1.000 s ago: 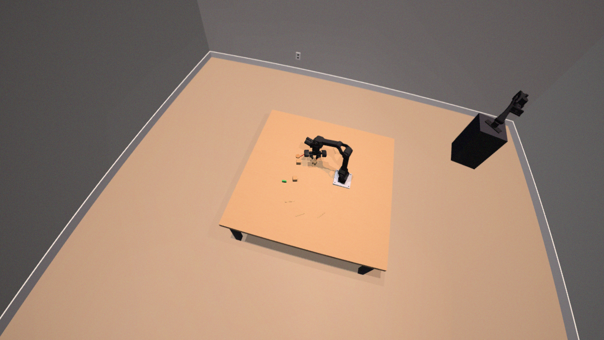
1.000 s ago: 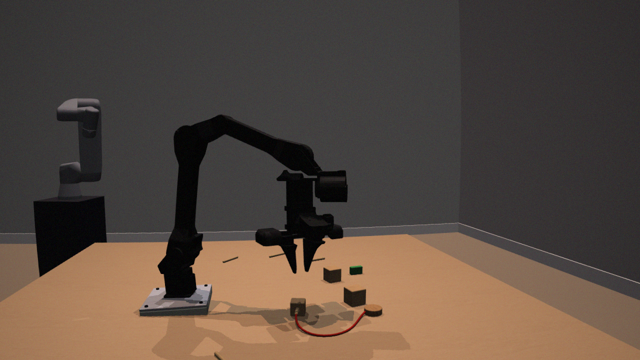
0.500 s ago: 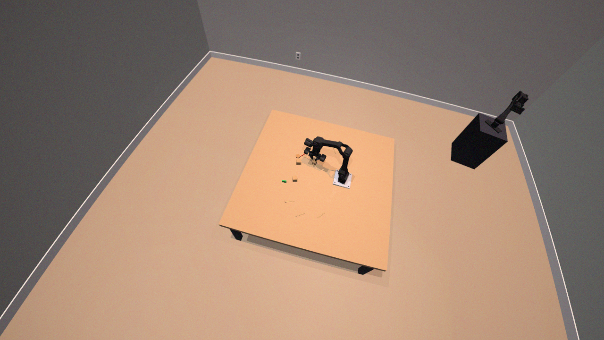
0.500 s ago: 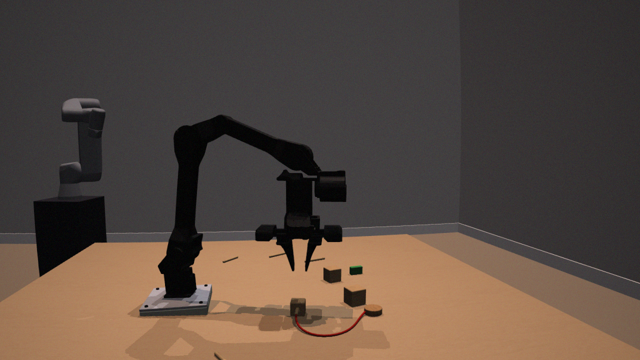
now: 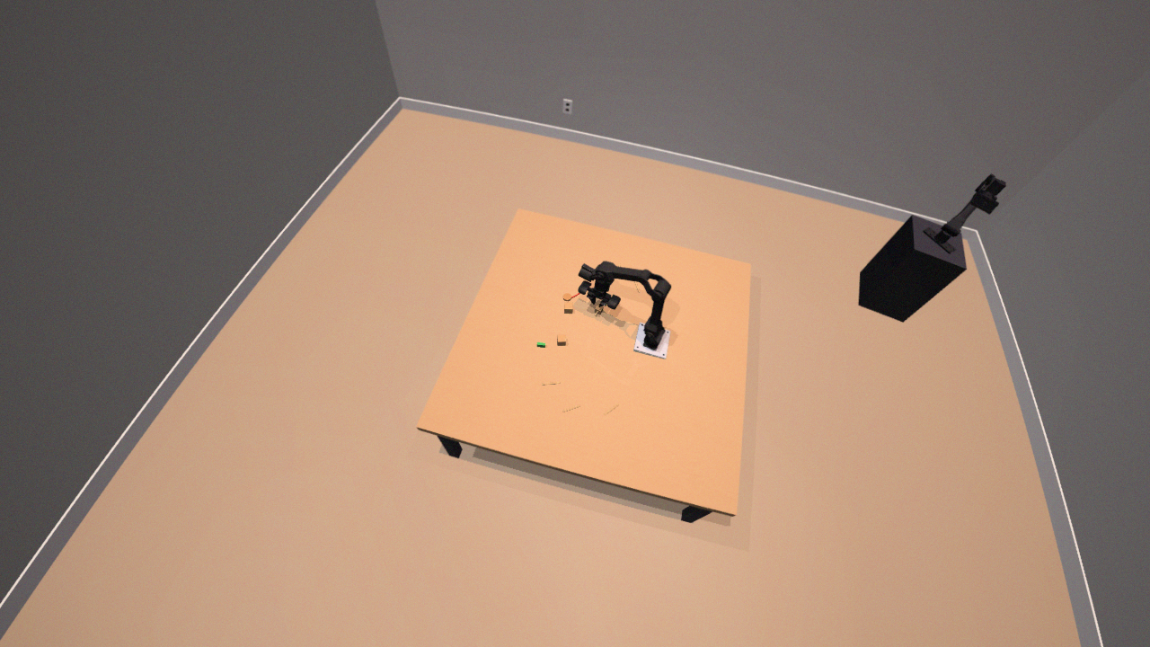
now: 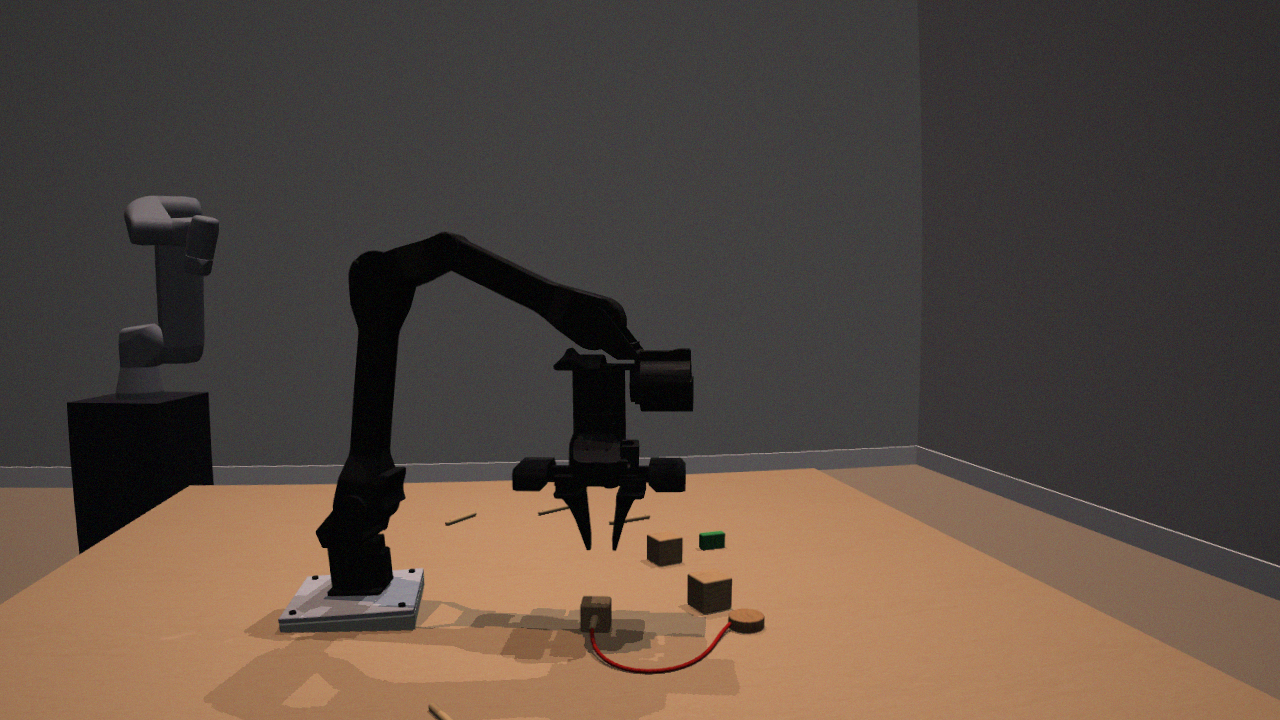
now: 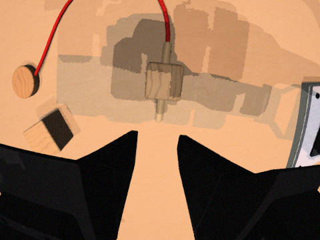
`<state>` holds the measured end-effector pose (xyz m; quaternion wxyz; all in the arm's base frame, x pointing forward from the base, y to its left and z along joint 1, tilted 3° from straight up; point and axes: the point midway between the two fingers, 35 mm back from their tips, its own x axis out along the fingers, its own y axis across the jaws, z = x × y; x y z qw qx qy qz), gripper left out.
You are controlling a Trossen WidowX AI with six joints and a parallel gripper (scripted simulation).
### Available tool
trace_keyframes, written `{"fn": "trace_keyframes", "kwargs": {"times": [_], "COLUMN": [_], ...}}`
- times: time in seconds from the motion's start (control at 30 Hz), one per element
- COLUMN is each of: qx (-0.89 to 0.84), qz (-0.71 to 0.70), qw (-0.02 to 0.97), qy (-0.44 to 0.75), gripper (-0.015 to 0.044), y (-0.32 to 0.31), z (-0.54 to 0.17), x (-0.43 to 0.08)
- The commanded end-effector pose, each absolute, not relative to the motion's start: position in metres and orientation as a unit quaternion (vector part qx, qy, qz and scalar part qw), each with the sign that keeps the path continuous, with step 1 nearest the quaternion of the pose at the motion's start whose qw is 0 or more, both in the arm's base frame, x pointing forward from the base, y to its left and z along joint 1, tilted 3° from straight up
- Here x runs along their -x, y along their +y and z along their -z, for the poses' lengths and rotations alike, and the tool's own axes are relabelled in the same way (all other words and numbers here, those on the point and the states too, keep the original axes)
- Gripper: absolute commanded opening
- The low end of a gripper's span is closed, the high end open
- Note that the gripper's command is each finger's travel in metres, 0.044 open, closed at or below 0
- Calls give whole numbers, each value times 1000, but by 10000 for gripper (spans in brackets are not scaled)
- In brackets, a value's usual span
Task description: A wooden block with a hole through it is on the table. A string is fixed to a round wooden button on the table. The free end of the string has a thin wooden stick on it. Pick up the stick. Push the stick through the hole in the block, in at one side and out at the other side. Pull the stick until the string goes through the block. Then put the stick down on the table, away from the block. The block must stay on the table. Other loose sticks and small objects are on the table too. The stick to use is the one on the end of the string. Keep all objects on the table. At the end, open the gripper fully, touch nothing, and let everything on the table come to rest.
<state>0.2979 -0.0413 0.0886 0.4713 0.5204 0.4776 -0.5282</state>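
Note:
The wooden block with the hole point(image 6: 596, 614) point(image 7: 164, 83) stands on the table. The stick point(image 7: 160, 111) lies through it and shows at both sides. In the wrist view its bare end points toward my fingers, and its string end sticks out at the top side. The red string point(image 6: 657, 670) point(image 7: 167, 28) is outside the block and curves to the round wooden button point(image 5: 567, 296) point(image 6: 746, 619) point(image 7: 23, 81). My gripper point(image 6: 602, 547) point(image 7: 157, 139) is partly open and empty, above the table. In the wrist view its fingertips appear just below the stick's bare end, touching nothing.
A wooden cube point(image 5: 568, 309) point(image 6: 709, 593) point(image 7: 40, 135) is beside the button. Another cube point(image 5: 561, 341) point(image 6: 664, 549) and a green block point(image 5: 541, 345) point(image 6: 711, 540) lie farther off. Several loose sticks lie about, one point(image 6: 438, 712) at the exterior view's bottom edge.

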Motion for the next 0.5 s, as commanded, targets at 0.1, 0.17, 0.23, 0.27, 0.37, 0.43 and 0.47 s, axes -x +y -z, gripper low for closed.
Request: {"fn": "trace_keyframes", "kwargs": {"times": [0.1,0.17,0.23,0.27,0.37,0.43,0.47], "qx": [-519,-519,-519,-519,-519,-519,-519], "qz": [531,531,531,531,531,531,531], "qw": [466,466,466,466,466,466,466], "qy": [481,481,481,481,481,481,481], "gripper": [124,124,124,124,124,124,124], "y": [-40,-40,-40,-40,-40,-40,-40], "z": [-72,-69,-66,-64,-59,-56,-54], "x": [-297,-297,-297,-297,-297,-297,-297]}}
